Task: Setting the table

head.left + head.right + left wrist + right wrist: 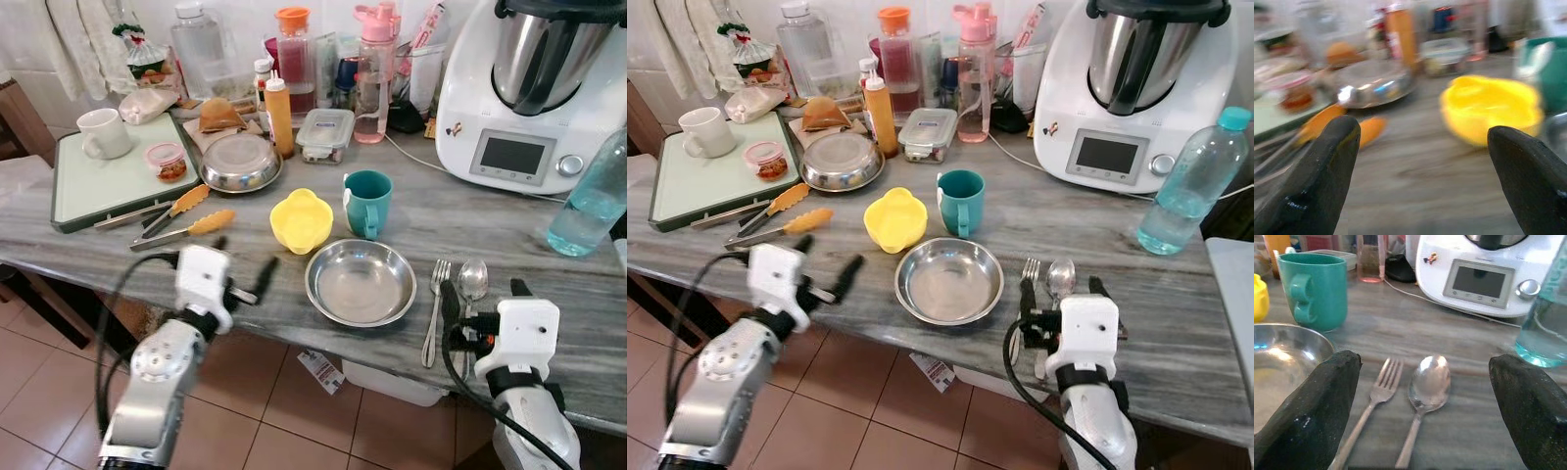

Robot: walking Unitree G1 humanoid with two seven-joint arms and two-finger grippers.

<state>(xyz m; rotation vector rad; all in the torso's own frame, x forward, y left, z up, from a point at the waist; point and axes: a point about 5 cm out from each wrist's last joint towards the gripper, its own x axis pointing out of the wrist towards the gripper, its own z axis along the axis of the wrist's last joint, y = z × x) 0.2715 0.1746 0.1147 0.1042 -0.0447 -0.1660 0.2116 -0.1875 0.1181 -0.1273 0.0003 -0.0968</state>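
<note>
Fork [434,311] and spoon [471,284] lie below the spread right gripper [480,297], which is clear of them. Left gripper [242,269] spread too.

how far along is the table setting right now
One place looks mostly laid: a steel plate with the fork and spoon beside it, the teal mug and yellow bowl just behind. Nothing is in hand: the left claw and right claw are both open. The second steel plate and tongs remain unplaced.
</note>
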